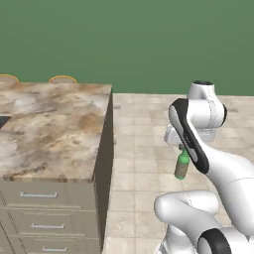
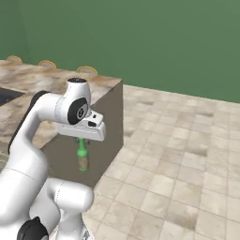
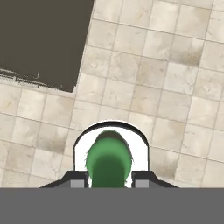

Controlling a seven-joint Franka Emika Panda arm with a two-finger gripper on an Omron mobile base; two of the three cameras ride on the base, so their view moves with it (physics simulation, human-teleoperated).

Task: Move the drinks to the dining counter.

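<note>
Gripper (image 2: 82, 138) fingers clamp the green bottle (image 2: 83, 158) by its neck over the floor, beside the dining counter (image 1: 49, 129), delivery pending.

Base views flank the arm (image 1: 218, 168), sharing the counter (image 1: 49, 129), hand view faces floor (image 3: 175, 78)

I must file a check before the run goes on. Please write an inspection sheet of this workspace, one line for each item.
Surface: marbled counter, stool seats at its far edge; nothing stands on the visible part.
Job's things: green bottle hangs upright over the floor tiles, beside the counter's end.
Clutter: nothing seen.
Gripper: gripper shut on the bottle's neck.
Cables: nothing seen.
Surroundings: green wall, drawers below the counter.
</note>
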